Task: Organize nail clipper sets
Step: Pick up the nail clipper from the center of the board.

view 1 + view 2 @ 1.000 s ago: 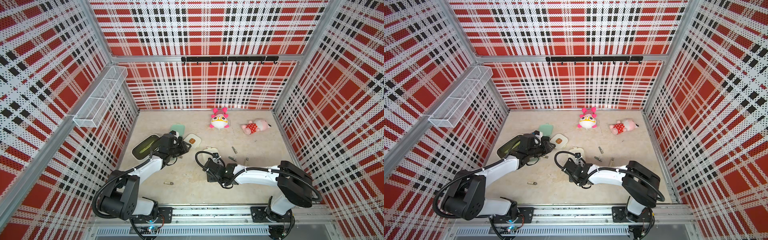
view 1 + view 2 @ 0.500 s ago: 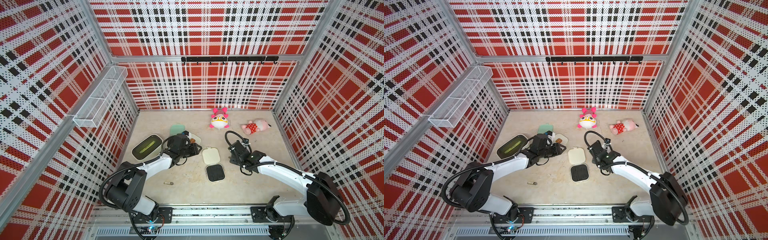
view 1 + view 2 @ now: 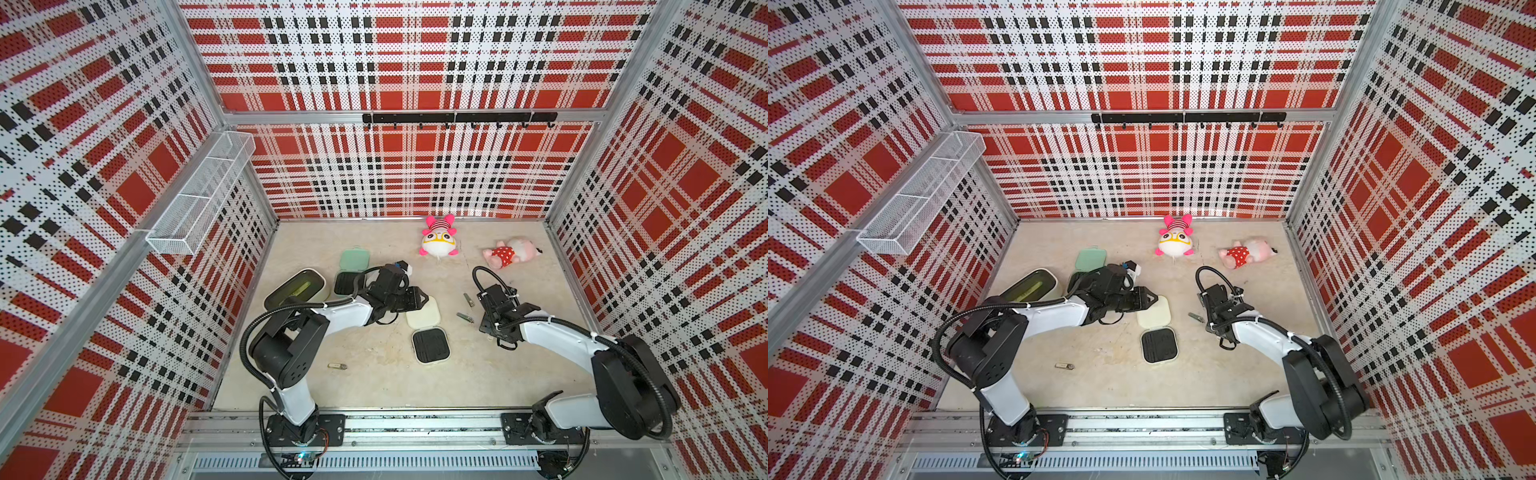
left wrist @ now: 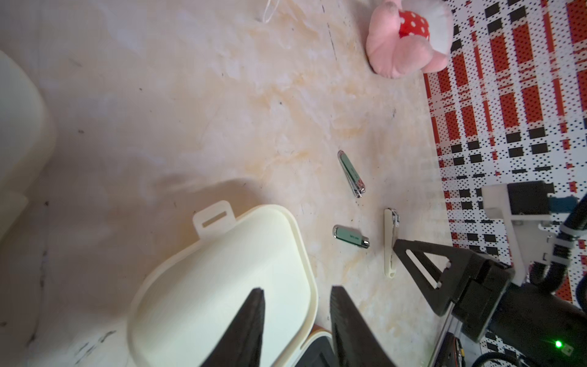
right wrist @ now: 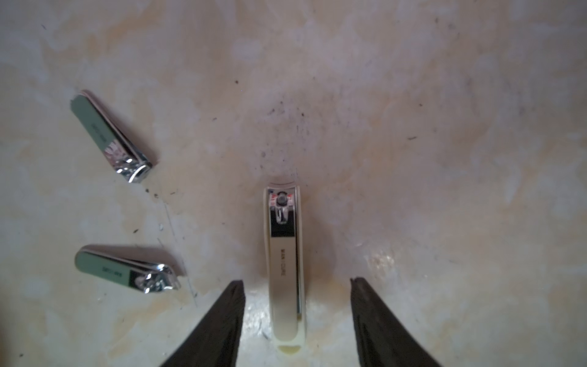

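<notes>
Right of the middle of the table (image 3: pixel 374 386), the right gripper (image 5: pixel 295 281) stands low with its jaws wide, one on each side of a cream and silver clipper (image 5: pixel 284 270) and not touching it. The lever of this clipper carries small print that seems to read "MANICURE". Just left of it lie a green clipper (image 5: pixel 111 136), farther, and a second green clipper (image 5: pixel 127 270), nearer, both with print too small to read. The left gripper (image 4: pixel 295 289) is at the open cream case (image 3: pixel 428 318) in the middle, its jaws narrowly apart astride the rim of the lid (image 4: pixel 222 286). The black ribbed base (image 3: pixel 431 345) lies nearer. The mint green case (image 3: pixel 354 259) lies open at the far left.
</notes>
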Robot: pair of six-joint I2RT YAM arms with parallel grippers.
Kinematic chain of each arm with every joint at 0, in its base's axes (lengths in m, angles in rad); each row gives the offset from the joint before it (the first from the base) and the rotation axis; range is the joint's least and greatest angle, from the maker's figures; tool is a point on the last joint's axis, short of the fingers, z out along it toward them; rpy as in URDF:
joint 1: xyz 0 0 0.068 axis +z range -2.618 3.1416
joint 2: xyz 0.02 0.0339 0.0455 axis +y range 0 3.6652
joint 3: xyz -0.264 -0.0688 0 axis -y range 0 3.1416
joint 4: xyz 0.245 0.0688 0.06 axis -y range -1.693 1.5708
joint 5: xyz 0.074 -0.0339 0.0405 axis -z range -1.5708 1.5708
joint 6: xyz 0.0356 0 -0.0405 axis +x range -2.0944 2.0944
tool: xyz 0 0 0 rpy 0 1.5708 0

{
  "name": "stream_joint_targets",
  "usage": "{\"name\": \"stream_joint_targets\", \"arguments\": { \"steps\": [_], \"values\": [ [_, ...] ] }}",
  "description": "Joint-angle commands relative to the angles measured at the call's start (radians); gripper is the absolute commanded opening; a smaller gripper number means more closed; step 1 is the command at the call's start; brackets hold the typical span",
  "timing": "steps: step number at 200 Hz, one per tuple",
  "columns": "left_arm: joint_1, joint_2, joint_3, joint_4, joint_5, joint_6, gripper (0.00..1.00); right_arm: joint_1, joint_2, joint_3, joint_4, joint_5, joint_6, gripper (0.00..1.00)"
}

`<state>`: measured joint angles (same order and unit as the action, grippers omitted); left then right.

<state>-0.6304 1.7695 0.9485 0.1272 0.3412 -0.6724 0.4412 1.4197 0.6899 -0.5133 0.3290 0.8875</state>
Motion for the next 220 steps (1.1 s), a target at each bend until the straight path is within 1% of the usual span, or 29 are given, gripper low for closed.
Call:
{"name": "stream_joint_targets", "arguments": {
  "steps": [1, 25, 60, 116, 157, 189, 220],
  "values": [
    [-0.006, 0.025, 0.03, 0.031, 0.019, 0.016, 0.39, -0.015, 0.051, 0.026, 0.055, -0.009, -0.025, 0.55],
    [-0.006, 0.044, 0.038, 0.033, 0.02, 0.017, 0.39, -0.019, 0.093, 0.053, 0.056, -0.003, -0.038, 0.51],
    [0.001, 0.065, 0.039, 0.037, 0.018, 0.019, 0.39, -0.03, 0.112, 0.058, 0.065, -0.008, -0.05, 0.46],
    [0.021, 0.099, 0.039, 0.051, 0.021, 0.018, 0.38, -0.033, 0.096, 0.052, 0.076, -0.019, -0.065, 0.29],
    [0.053, 0.115, 0.011, 0.066, 0.018, 0.016, 0.37, -0.027, 0.056, 0.048, 0.082, -0.038, -0.111, 0.19],
    [0.07, 0.113, -0.018, 0.068, 0.01, 0.01, 0.36, 0.022, -0.006, 0.06, 0.07, -0.016, -0.135, 0.16],
    [0.072, 0.113, -0.038, 0.066, 0.002, 0.002, 0.36, 0.122, -0.058, 0.078, 0.092, -0.036, -0.169, 0.15]
  ]
}}
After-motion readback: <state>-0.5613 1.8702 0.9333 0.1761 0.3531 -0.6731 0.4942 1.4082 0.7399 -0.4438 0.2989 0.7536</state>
